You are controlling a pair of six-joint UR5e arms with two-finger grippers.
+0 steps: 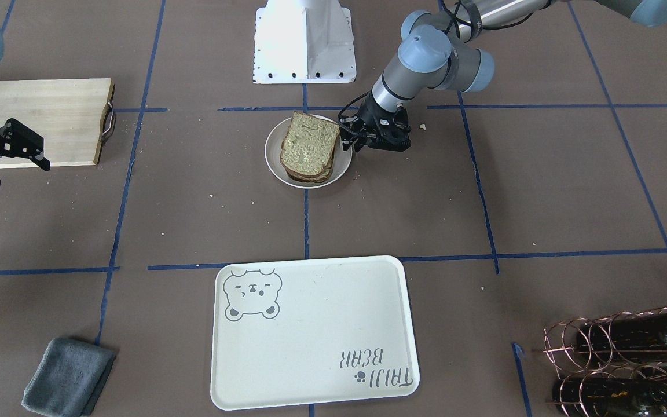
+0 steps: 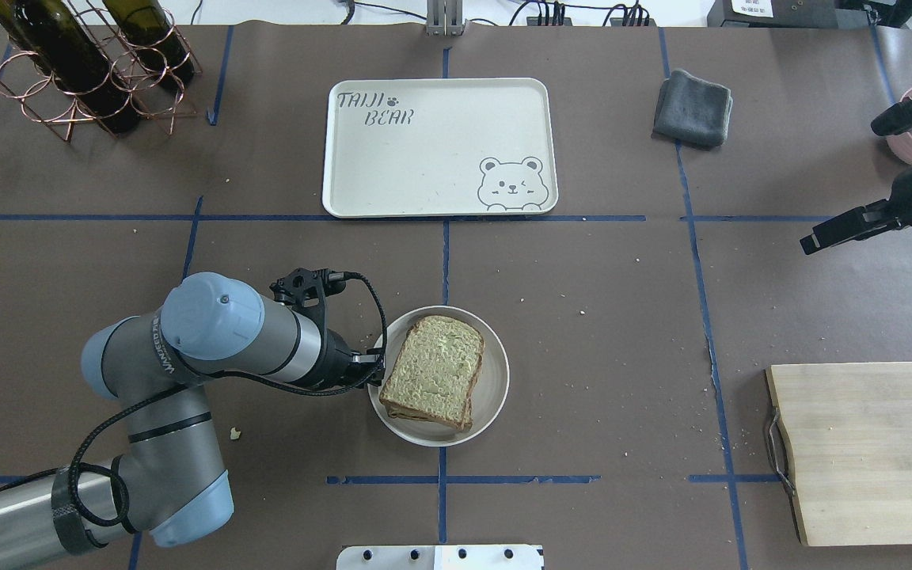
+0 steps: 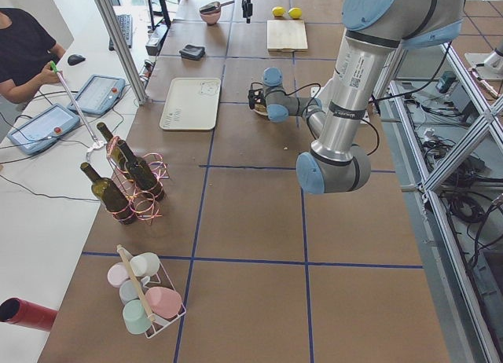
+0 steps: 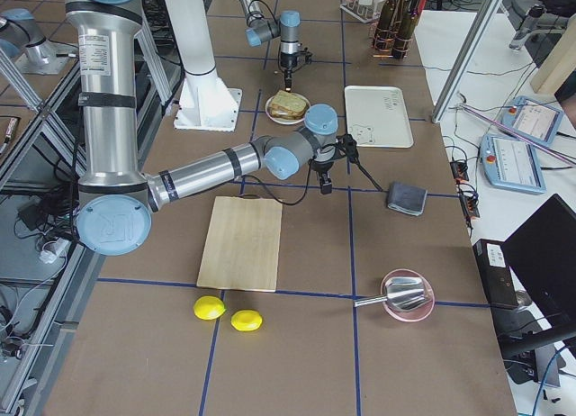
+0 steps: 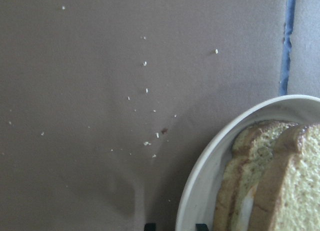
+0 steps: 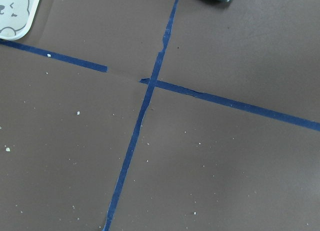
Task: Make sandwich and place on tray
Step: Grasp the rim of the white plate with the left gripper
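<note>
A small round white plate [image 2: 495, 378] sat near the middle of the brown table covering, close to where blue tape lines [image 2: 446, 261] crossed. Crumbs [image 2: 236, 433] lay scattered around it. Seen from overhead, a pale wooden cutting board [image 2: 868, 451] with a metal handle lay well to the plate's right and slightly nearer. A folded grey cloth [image 2: 693, 108] lay far beyond the plate, to its right. A copper wine rack [image 2: 100, 87] holding dark bottles stood far beyond it, to its left. Two lemons [image 4: 209, 308] lay past the board, on its side away from the plate. A pink bowl [image 4: 407, 317] with a metal scoop [image 4: 400, 294] sat past the cloth. A rack of pastel cups [image 3: 145, 296] stood further from the plate than the wine rack.
</note>
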